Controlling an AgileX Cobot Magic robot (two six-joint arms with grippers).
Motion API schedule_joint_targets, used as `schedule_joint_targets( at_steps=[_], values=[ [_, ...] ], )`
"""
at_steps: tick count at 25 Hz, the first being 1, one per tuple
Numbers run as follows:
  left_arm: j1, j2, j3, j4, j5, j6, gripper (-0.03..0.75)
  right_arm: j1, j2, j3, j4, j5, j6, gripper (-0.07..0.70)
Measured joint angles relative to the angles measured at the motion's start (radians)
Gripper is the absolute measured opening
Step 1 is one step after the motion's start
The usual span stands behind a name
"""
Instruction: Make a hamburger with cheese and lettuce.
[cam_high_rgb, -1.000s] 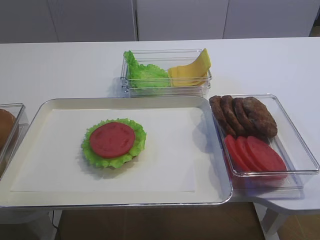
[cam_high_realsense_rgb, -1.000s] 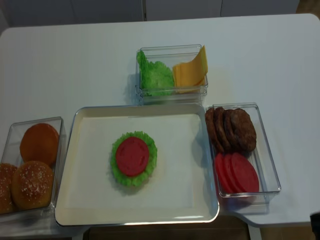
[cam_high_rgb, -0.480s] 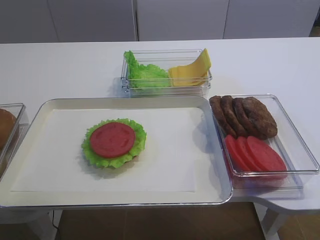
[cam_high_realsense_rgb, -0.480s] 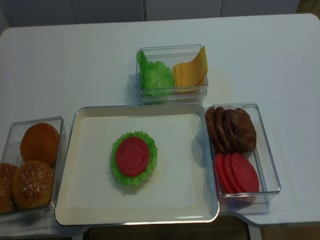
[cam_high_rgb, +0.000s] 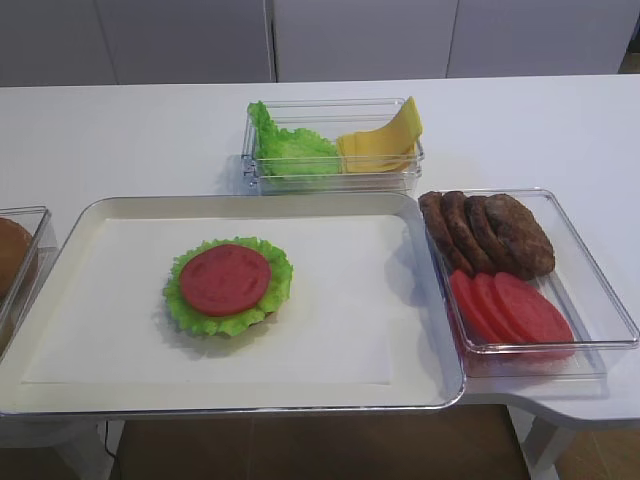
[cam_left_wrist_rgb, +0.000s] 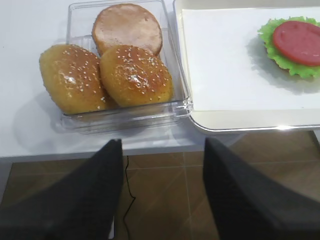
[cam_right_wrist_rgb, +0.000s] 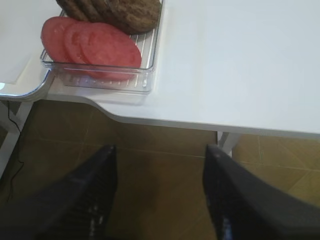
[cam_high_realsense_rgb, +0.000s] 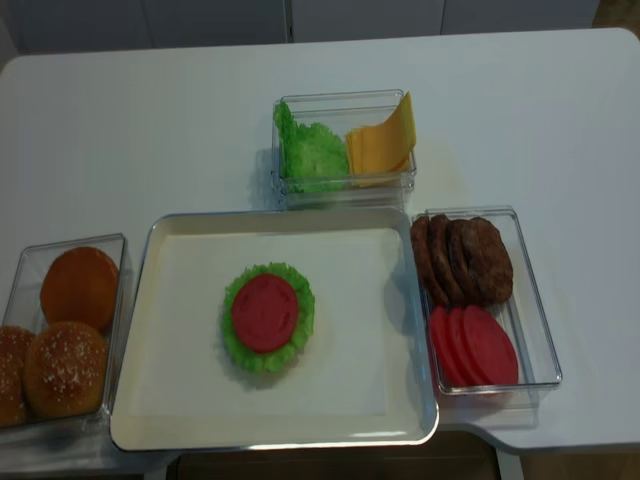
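The hamburger (cam_high_rgb: 227, 320) sits left of centre on the cream tray (cam_high_rgb: 60, 250), a frilly green leaf over a bun with a red tomato slice (cam_high_rgb: 225, 279) on top. It also shows in the overhead view (cam_high_realsense_rgb: 267, 357) and the left wrist view (cam_left_wrist_rgb: 280, 57). Spare lettuce (cam_high_rgb: 290, 150) and cheese slices (cam_high_rgb: 385, 138) stand in a clear bin behind the tray. My left gripper (cam_left_wrist_rgb: 164, 142) is open and empty, just past the table's front edge near the bun bin. My right gripper (cam_right_wrist_rgb: 160, 147) is open and empty over the floor, off the table's front right corner.
A clear bin of sesame buns (cam_left_wrist_rgb: 120, 65) stands left of the tray. A clear bin right of the tray holds dark patties (cam_high_rgb: 490, 230) and tomato slices (cam_high_rgb: 510, 305). The table's front edge is cut in at the middle, by the tray.
A dark bit of the right arm at the overhead view's lower right corner one second ago has gone out of view. Nothing on the table has moved.
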Motion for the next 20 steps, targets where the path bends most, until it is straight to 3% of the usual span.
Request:
schedule_joint_targets(
  at_steps=[8,14,20],
  values=[
    [0.000,0.000,0.000,0.000,0.000,0.000,0.382,0.000,0.000,0.006,0.008,-0.042,-0.034,0.410],
    [0.000,0.000,0.000,0.000,0.000,0.000,0.382,0.000,0.000,0.038,0.008,-0.118,-0.034,0.410],
    [0.000,0.000,0.000,0.000,0.000,0.000,0.382,0.000,0.000,0.045,0.008,-0.131,-0.034,0.409]
  ],
)
